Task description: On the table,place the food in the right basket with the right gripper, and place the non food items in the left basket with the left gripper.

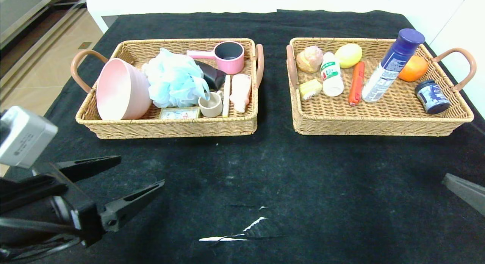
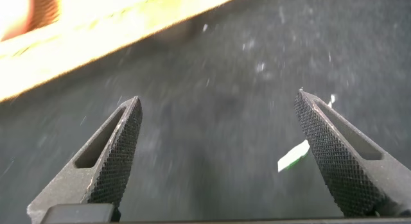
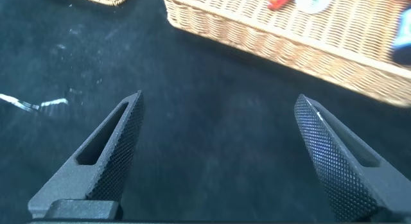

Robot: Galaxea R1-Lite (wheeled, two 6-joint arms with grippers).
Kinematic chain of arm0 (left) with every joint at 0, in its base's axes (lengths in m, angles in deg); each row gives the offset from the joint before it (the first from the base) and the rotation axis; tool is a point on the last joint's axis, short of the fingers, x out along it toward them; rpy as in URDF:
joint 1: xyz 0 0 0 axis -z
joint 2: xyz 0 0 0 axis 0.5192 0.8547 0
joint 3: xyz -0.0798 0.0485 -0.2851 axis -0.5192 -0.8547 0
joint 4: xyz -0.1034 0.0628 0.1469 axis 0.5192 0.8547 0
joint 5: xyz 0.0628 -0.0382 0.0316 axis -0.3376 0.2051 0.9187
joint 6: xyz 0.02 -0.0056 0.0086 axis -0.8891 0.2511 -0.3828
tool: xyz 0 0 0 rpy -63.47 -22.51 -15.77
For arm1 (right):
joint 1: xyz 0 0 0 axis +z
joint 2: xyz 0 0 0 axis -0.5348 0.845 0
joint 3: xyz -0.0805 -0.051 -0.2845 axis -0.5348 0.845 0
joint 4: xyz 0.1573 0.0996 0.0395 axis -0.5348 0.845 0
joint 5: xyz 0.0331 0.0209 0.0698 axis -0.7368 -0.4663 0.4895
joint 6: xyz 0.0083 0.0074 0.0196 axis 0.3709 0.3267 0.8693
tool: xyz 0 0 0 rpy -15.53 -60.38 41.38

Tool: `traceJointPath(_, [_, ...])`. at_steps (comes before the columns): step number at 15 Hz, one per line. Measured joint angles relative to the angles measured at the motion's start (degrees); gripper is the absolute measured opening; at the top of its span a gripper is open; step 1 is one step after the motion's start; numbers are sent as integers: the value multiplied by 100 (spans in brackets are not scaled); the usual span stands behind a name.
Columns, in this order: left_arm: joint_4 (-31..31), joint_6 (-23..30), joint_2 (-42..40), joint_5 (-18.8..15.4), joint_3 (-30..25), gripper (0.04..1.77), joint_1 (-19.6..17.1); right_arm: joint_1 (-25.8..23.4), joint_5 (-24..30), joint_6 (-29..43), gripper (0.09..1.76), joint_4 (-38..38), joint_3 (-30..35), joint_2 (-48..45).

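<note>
Both baskets are full and the black-draped table (image 1: 242, 173) in front of them carries nothing to sort, so the job looks done. The left basket (image 1: 166, 125), toward the table's far left, holds the pink bowl (image 1: 121, 89) tipped on its side against the near-left corner, the light-blue bath pouf (image 1: 174, 82) beside it, and the flat pink tube (image 1: 241, 91) by the right wall. The right basket (image 1: 379, 124), toward the far right, holds the sausage stick (image 1: 356, 83), the small white bottle (image 1: 332, 79) lying beside it, and the spray can (image 1: 392, 65) leaning toward the back rim.

The pouf is soft and light; pinch it anywhere. The bowl is stiff and bulky, best taken by its rim. The can and bottle are smooth and may roll; grip them across the body.

The left gripper (image 1: 125, 180) hovers over the near-left edge, fingers spread wide and empty. The right gripper (image 3: 218, 153) sits at the near-right edge, likewise wide and empty.
</note>
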Motion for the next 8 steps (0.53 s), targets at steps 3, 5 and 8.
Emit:
traceJointPath(3, [879,-4,-822,18,102,172,-265,-745,364,-83,170,319,-51,-669])
traceJointPath(5, [1619,-45,-1348,195,322,172,-369,-1300,674,-116,170,984,-278,-1122])
traceJointPath(8, [2526,-138,-2021,393,794,172,-485,-2319,1419,-150,170,2154,-923,-1755])
